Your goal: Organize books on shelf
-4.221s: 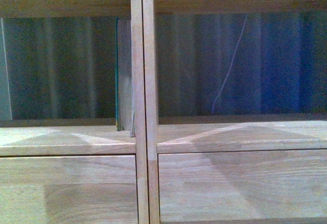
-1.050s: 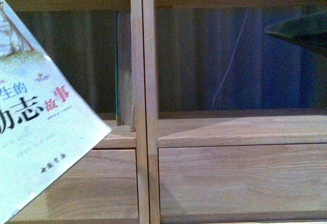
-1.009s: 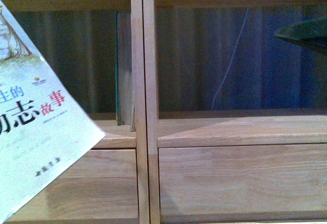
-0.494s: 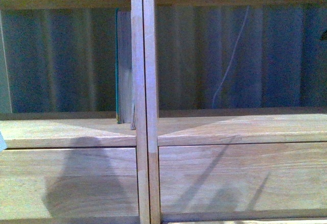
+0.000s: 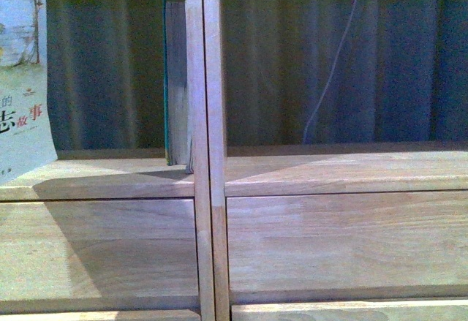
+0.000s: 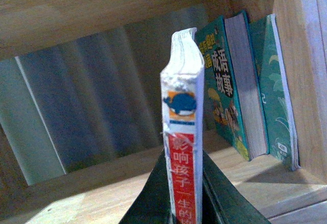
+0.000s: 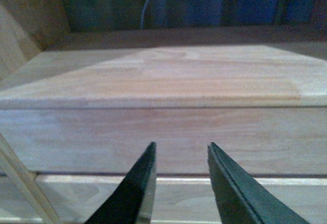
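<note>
In the front view the thin pale paperback (image 5: 22, 80) stands upright at the far left, in front of the left compartment of the light-wood shelf (image 5: 110, 178). My left gripper (image 6: 184, 155) is shut on it, spine toward the wrist camera; the red-and-white spine (image 6: 183, 106) rises between the two dark fingers. A green-edged book (image 5: 175, 80) stands in that compartment against the centre divider (image 5: 203, 116). The left wrist view shows two green books (image 6: 230, 81) leaning there, apart from the paperback. My right gripper (image 7: 180, 147) is open and holds nothing, level with the right compartment's board (image 7: 163, 76).
A pale cable (image 5: 329, 65) hangs behind the right compartment. Plain drawer fronts (image 5: 344, 240) lie below both boards. The stretch of board (image 6: 76, 198) between the held paperback and the green books is bare.
The paperback, tilted at lower left a second ago and nearly out of the front view half a second ago, is now upright at the left edge. The shelf sits slightly higher in frame.
</note>
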Available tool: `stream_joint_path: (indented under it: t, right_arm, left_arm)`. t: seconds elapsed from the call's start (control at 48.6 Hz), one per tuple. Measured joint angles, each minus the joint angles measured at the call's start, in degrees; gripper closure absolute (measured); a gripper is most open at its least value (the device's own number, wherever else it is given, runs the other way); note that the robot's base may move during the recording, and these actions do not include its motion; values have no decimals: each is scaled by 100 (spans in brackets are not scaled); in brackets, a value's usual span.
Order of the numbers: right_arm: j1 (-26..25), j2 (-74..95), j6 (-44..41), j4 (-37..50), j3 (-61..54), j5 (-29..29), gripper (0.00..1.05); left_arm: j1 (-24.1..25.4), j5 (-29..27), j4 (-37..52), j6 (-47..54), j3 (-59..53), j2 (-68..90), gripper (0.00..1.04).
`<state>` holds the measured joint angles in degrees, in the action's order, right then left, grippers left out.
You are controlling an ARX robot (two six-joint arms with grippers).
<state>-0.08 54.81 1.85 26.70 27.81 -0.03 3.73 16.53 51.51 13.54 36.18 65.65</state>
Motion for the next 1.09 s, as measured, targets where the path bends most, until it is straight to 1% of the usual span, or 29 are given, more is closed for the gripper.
stream_joint_path:
  t: [0.082, 0.124, 0.144, 0.309, 0.576, 1.091]
  right_arm:
    - [2, -302, -61, 188, -487, -4, 93]
    - [2, -422, -72, 243, -658, -2, 100]
    - [2, -448, -79, 254, -697, 0, 102]
    - [2, -898, -129, 369, -1305, 0, 102]
    - [2, -1491, -131, 350, -1851, -2, 102]
    - [2, -2627, -133, -210, -2398, 0, 102]
  left_arm:
    - [24, 13, 74, 33, 391, 520, 98]
    - [42, 7, 101, 35, 570, 739, 98]
    - [42, 2, 103, 35, 616, 793, 98]
    - [-13, -17, 107, 33, 1445, 1668, 98]
    - [-326, -138, 98, -7, 2503, 2693, 98]
    - [-861, -546, -118, -302, 4179, 4122, 98]
